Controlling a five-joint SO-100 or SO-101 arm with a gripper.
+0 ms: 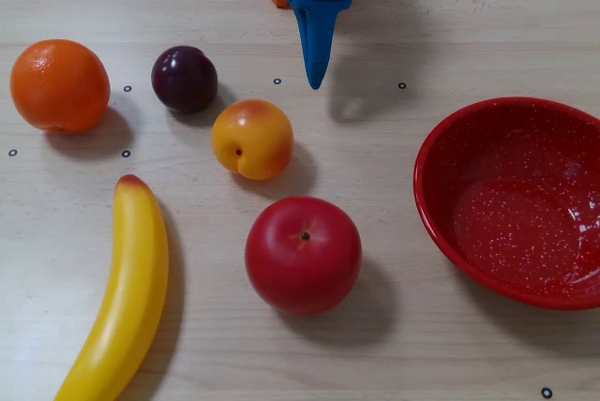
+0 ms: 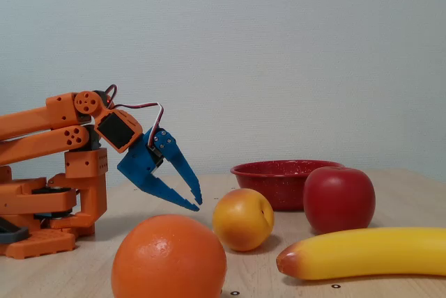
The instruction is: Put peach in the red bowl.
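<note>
Pale wood is being shown as the table (image 1: pixel 450 36) surface, on which all the fruit is being carried; the peach (image 1: pixel 251 139) is being seen near the middle of the top-down fixed view, resting on the table between the dark plum (image 1: pixel 185 79) above-left and the red apple (image 1: pixel 303 254) below-right, touching neither; its stem dimple is being turned toward the lower left in that view. The red bowl (image 1: pixel 511 202) is being seen at the right edge, well apart from the peach, with nothing lying inside it; an orange (image 1: pixel 59 84) is being seen at the far left and a banana (image 1: pixel 119 293) along the lower left. The blue tool (image 1: pixel 315 82) is being held above the table, pointed down toward the space above-right of the peach, near it but not touching; in the side fixed view the tool (image 2: pixel 197 205) is being shown with its two fingers slightly parted at the tips, nothing being gripped between them, and the peach (image 2: pixel 242 219) is being seen just right of it.
</note>
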